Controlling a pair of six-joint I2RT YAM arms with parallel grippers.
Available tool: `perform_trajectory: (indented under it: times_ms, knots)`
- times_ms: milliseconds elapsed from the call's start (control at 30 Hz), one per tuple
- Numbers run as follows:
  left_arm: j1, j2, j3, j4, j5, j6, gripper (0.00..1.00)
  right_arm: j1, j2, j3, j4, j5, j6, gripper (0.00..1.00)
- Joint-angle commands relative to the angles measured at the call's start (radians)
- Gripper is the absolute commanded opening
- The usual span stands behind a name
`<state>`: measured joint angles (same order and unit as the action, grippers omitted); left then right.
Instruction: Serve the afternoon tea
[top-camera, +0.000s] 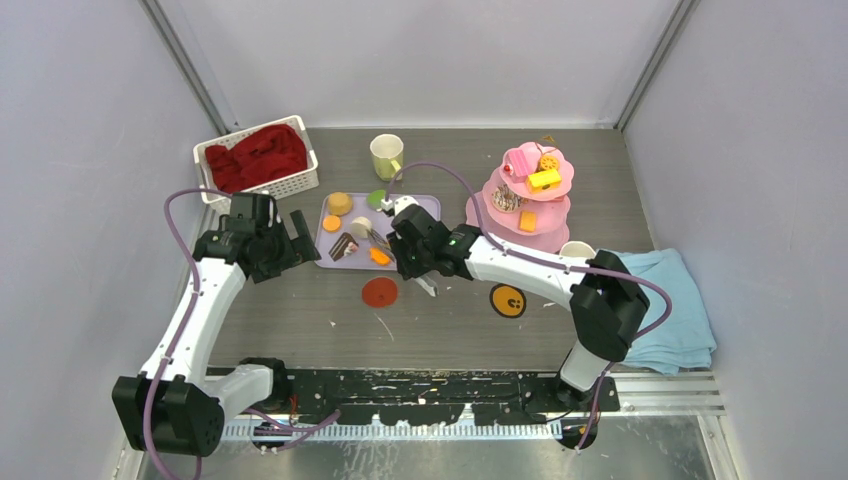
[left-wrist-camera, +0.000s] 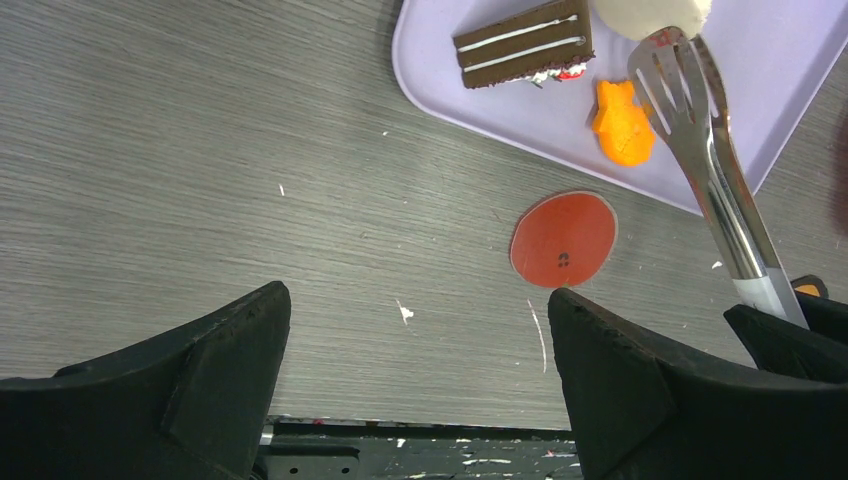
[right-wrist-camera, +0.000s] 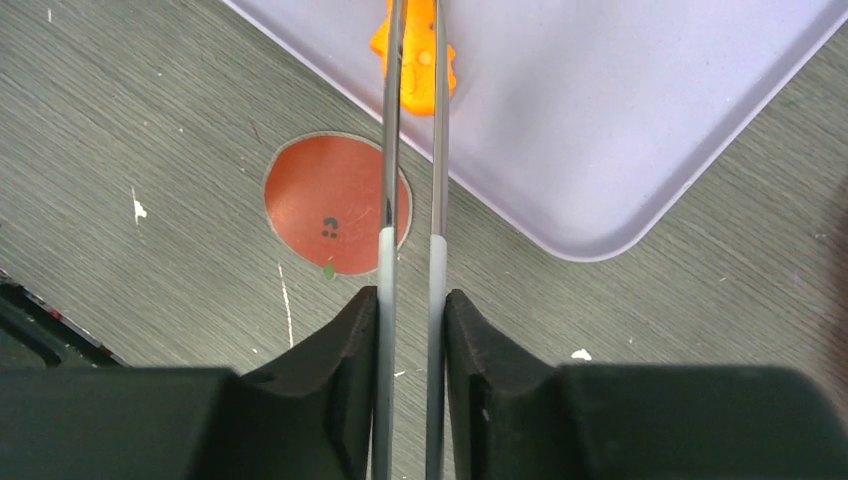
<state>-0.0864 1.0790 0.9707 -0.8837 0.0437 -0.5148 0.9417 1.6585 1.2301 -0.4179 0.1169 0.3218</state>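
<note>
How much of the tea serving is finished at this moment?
Done: several sweets sit on the pink stand. In hand: the right tool holds tongs over the tray, near the orange sweet. To do: the cake slice and other sweets lie on the tray; the left tool is open.

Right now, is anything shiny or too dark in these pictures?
Left wrist view: the metal tongs gleam with bright streaks; the black jaws at the bottom show little detail. Right wrist view: the tongs' thin arms shine too, and the jaws pinching them are almost solid black. Top view: even light, only faint shadows, nothing blurred.
</note>
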Motion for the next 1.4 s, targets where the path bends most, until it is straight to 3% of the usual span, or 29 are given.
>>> perform_trajectory:
  times_ms: [0,100,333,533,967,1367]
  knots:
    - [0.003,-0.028,0.028,0.006,-0.017,0.015,1.00,0.002,-0.050,0.033,0.075,0.048,0.003,0.24]
    - [0.004,-0.026,0.027,0.009,-0.015,0.015,1.00,0.002,-0.081,0.006,0.093,0.073,0.011,0.09]
    - [0.003,-0.024,0.025,0.011,-0.009,0.014,1.00,0.002,-0.126,-0.021,0.090,0.092,0.019,0.01]
    - [0.003,-0.023,0.022,0.014,-0.007,0.015,1.00,0.002,-0.177,-0.035,0.039,0.216,0.011,0.01]
    - [0.003,-0.007,0.014,0.035,0.014,0.007,1.00,0.020,-0.258,-0.018,-0.371,0.616,0.045,0.01]
    - [0.004,-0.011,0.020,0.036,0.021,0.006,1.00,0.020,-0.241,-0.084,-0.476,0.688,0.117,0.01]
